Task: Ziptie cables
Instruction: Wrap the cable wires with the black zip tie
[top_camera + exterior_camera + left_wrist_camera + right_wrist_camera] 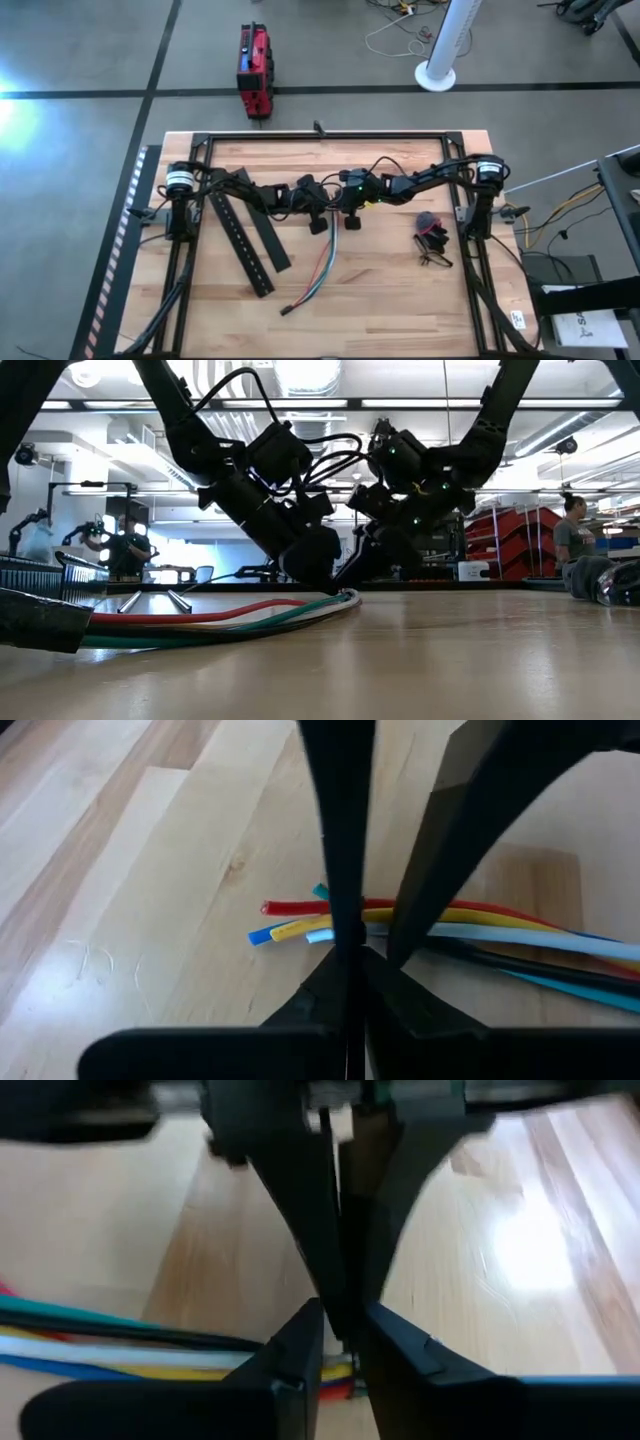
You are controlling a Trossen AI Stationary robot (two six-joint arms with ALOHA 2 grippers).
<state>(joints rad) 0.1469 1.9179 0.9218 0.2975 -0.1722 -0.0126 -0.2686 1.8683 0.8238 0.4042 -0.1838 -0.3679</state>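
Observation:
The cables (318,272), a bundle of thin coloured wires, lie on the wooden table and run from its middle toward the near edge. Their far ends (290,927) show in the left wrist view. Both grippers meet over that far end. My left gripper (350,958) is shut, its tips right over the cables (480,925). My right gripper (345,1342) faces it from the other side with a narrow gap between its fingers. The left fingertips (345,1295) reach down into that gap. In the low view the tips (335,585) stand just above the cables (220,615). My left gripper comes slanting down from the table's left with its shut tips at the cables' far end. Its own fingers hide what lies between them, and I cannot tell whether it touches the cables. My right gripper stands close around the left fingertips; whether it touches them or the cables, I cannot tell.
Two long black bars, one slotted and one plain, lie left of the cables. A small tangle of dark wire with a red-black clip (432,242) sits to the right. A black frame (320,136) edges the table. Bare wood lies near the front right. People (125,550) (572,535) are in the room behind.

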